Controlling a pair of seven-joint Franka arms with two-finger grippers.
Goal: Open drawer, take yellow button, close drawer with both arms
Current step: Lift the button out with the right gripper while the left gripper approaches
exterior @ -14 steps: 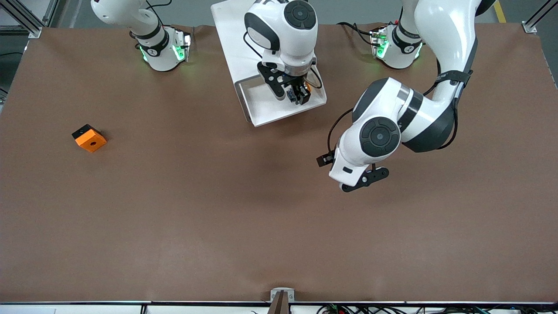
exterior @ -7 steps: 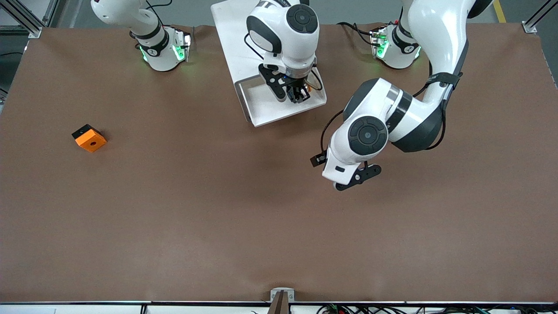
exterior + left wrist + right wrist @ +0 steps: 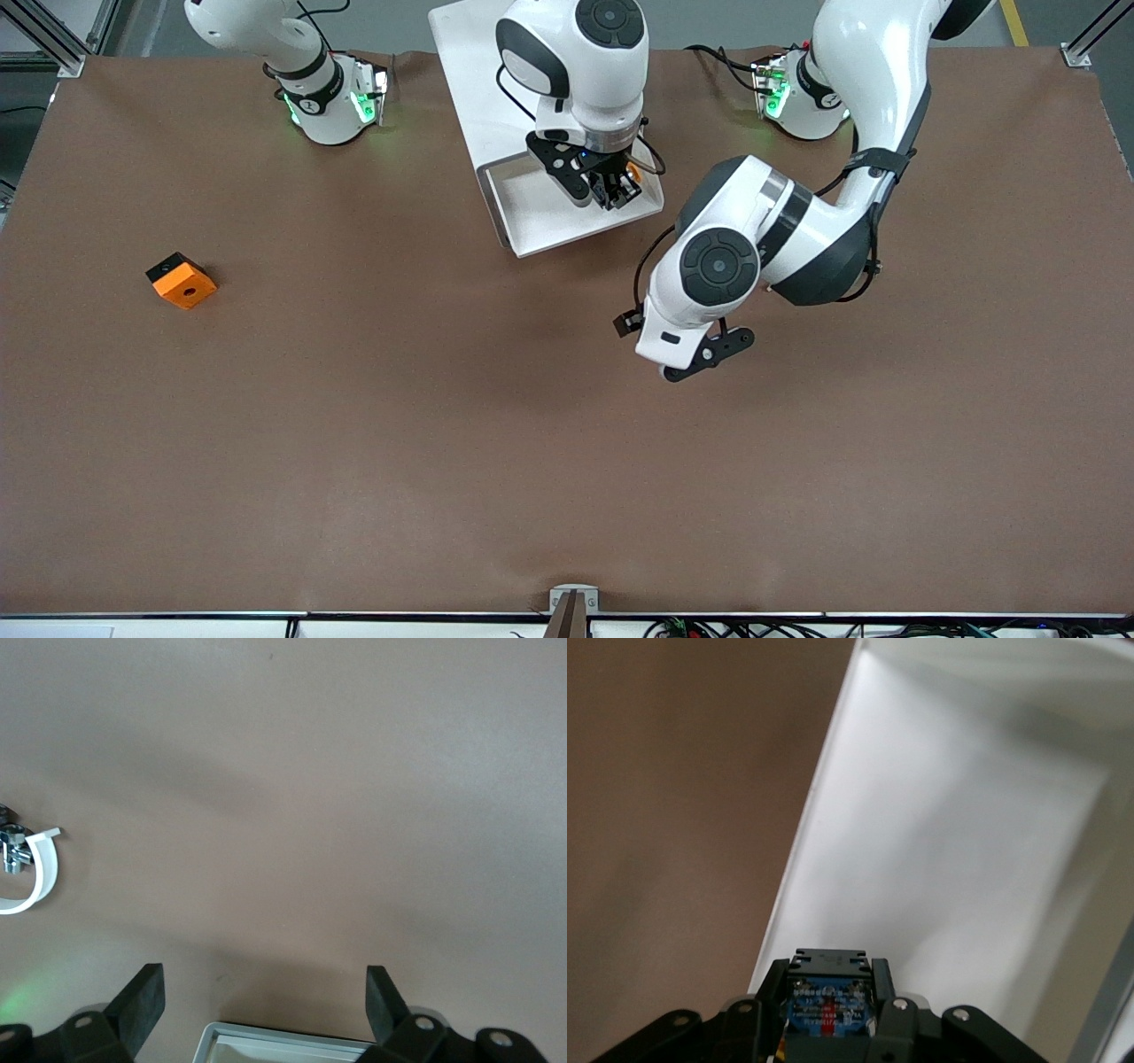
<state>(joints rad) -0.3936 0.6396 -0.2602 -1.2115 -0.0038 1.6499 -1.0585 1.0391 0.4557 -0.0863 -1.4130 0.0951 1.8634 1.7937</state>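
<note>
While the drawer [image 3: 540, 213] stands pulled out from the cabinet [image 3: 478, 84] at the table's edge between my two bases, my right gripper [image 3: 616, 188] hangs over its corner toward my left arm's end, fingers clamped on the button [image 3: 631, 170]. My left gripper [image 3: 700, 354] hovers spread wide over bare table [image 3: 443, 443], holding nothing.
</note>
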